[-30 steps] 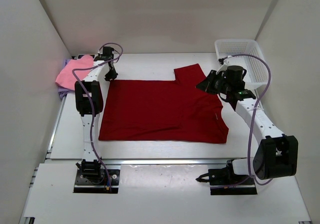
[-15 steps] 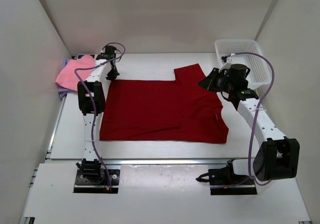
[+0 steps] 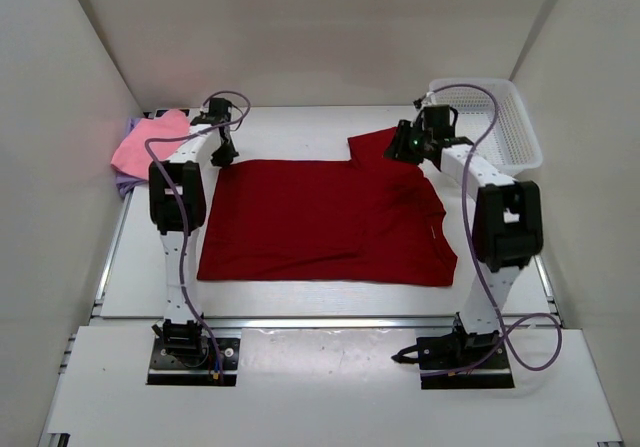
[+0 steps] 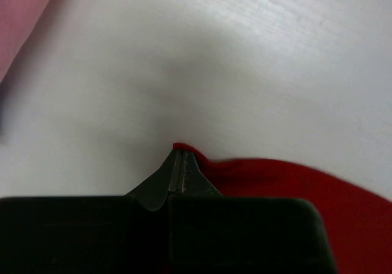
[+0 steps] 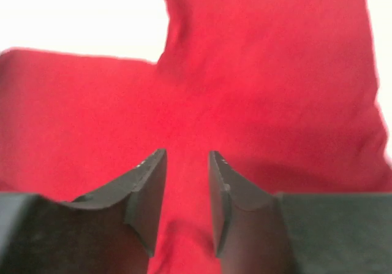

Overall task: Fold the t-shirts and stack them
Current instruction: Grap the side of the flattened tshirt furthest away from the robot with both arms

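Lying flat across the middle of the white table (image 3: 300, 122), top external view: one dark red short-sleeved fabric t-shirt (image 3: 320, 222), spread wide, one sleeve projecting toward the far side at its right.
- One pink fabric t-shirt (image 3: 150, 143), bunched at the far left edge of the table, resting on top of one lavender purple fabric t-shirt (image 3: 124, 183), of which only the margins show. Both sit well apart from the red garment.
- One white plastic lattice basket (image 3: 490, 117), far right corner of the table, just beside the right arm.
- Left gripper (image 3: 222, 153), lowered at the far left corner of the dark red t-shirt.
- Right gripper (image 3: 400, 150), positioned over the projecting sleeve.

Left wrist view:
- Left gripper (image 4: 177, 163), fingers pressed together to a point, with the rim of the dark red t-shirt (image 4: 288, 188) pinched at their tips; a sliver of red shows just past the tip.
- Bare table (image 4: 245, 53) beyond; a blurred patch of the pink t-shirt (image 4: 18, 16) at the upper left.

Right wrist view:
- Right gripper (image 5: 187, 170), fingers spread with a clear gap between them, hovering above the dark red t-shirt (image 5: 275, 72). Whether the tips touch the cloth cannot be told.
- Sleeve and body of the garment fill the view; a strip of table (image 5: 73, 10) shows at the upper left.
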Action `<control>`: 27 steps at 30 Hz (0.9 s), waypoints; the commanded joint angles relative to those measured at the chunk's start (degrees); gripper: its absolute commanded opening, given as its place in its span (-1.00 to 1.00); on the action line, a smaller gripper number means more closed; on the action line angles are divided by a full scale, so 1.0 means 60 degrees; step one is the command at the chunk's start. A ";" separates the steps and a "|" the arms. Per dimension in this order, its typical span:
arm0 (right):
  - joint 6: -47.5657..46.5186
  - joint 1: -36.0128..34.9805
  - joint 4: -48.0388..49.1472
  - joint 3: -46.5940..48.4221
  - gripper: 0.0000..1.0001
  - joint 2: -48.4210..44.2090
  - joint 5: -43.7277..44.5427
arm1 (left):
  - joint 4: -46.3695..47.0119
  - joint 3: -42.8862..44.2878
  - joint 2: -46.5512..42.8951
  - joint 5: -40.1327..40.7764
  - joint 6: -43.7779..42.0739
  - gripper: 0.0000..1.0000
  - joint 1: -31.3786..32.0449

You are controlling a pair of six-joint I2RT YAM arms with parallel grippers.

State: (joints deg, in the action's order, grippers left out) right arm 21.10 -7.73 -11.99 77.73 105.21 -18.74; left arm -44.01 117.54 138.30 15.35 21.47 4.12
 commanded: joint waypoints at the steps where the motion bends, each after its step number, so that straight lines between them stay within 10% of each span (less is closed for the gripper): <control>1: -0.0733 0.0203 -0.0489 0.1820 -0.29 0.1575 0.0999 | 0.1076 -0.1741 -0.1703 -0.0143 0.0083 -1.00 0.0016; 13: -0.1949 0.0189 -0.4550 1.1518 0.08 0.7643 0.3123 | 0.1973 -0.2963 -0.2776 -0.0903 0.0303 -1.00 0.0046; 27: -0.1322 0.0716 -0.3669 1.1038 0.22 0.8086 0.2218 | 0.2252 -0.3344 -0.3347 -0.1446 0.0419 -1.00 0.0046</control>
State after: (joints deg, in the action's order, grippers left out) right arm 11.25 -4.19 -34.11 142.06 153.36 -3.42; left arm -31.92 98.19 124.92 7.94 23.38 4.25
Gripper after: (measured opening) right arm 0.605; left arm 0.014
